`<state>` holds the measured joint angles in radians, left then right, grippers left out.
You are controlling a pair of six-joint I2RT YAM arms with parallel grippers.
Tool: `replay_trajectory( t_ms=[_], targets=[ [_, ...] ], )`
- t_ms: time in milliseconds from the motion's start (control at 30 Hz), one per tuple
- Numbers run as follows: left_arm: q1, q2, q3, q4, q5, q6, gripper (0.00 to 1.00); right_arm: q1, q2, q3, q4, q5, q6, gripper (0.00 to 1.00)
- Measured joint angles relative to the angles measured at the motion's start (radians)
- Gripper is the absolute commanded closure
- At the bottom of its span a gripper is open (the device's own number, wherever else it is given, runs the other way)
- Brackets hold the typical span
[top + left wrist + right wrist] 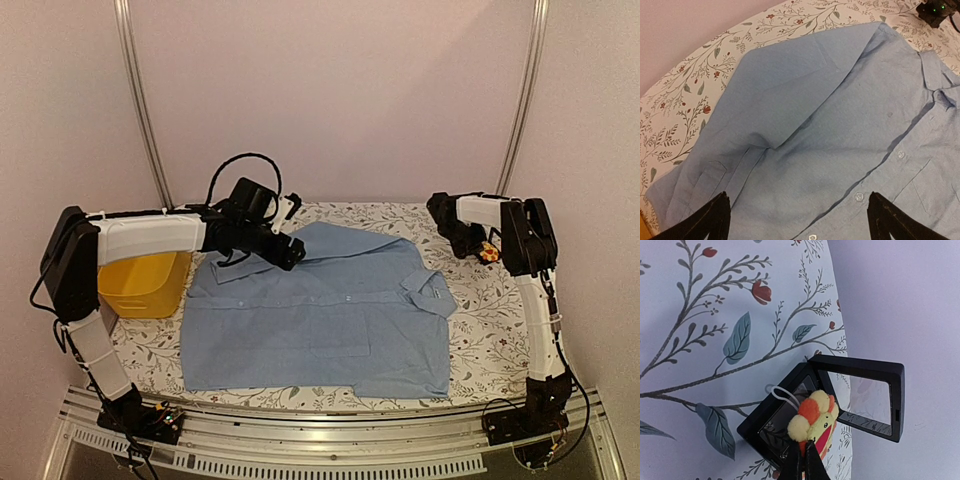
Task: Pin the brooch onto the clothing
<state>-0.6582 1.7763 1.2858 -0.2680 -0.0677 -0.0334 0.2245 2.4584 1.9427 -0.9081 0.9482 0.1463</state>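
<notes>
At the far right corner of the worktop (480, 310), my right tool (802, 461) is pinched tight on the lower edge of the brooch (812, 421), right over the open black frame (860, 390); grasp looks done, though I can't tell if it is clear of the frame yet. My left tool (288, 250) hangs wide and empty over the shirt (320, 310) near its far sleeve. What's left, as I judge it: carry the brooch across to the shirt, which lies flat and well apart from it, and pin it; nothing is pinned yet.
</notes>
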Motion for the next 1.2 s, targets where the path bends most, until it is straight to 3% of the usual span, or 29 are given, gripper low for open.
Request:
replay_trajectory(
  t_ms=[267,500,633,867,1033,1200],
  targets=[
    [0.003,-0.005,-0.022,0.025,0.025,0.004,0.05,0.003,-0.089,-0.014,-0.017,-0.074,0.004,1.00],
    [0.005,-0.050,-0.026,0.057,0.070,0.027,0.08,0.058,-0.352,-0.022,-0.016,-0.237,-0.035,1.00],
    [0.005,-0.093,-0.026,0.076,0.150,0.066,0.09,0.115,-0.523,-0.045,0.022,-0.500,-0.100,1.00],
    [0.006,-0.208,-0.001,0.045,0.408,0.191,0.10,0.243,-0.757,-0.158,0.116,-1.079,-0.237,1.00],
    [-0.001,-0.288,0.066,-0.011,0.584,0.267,0.12,0.375,-0.776,-0.151,0.131,-1.397,-0.309,1.00],
    [-0.018,-0.320,0.139,-0.093,0.679,0.322,0.13,0.462,-0.775,-0.151,0.133,-1.608,-0.380,1.00]
  ],
)
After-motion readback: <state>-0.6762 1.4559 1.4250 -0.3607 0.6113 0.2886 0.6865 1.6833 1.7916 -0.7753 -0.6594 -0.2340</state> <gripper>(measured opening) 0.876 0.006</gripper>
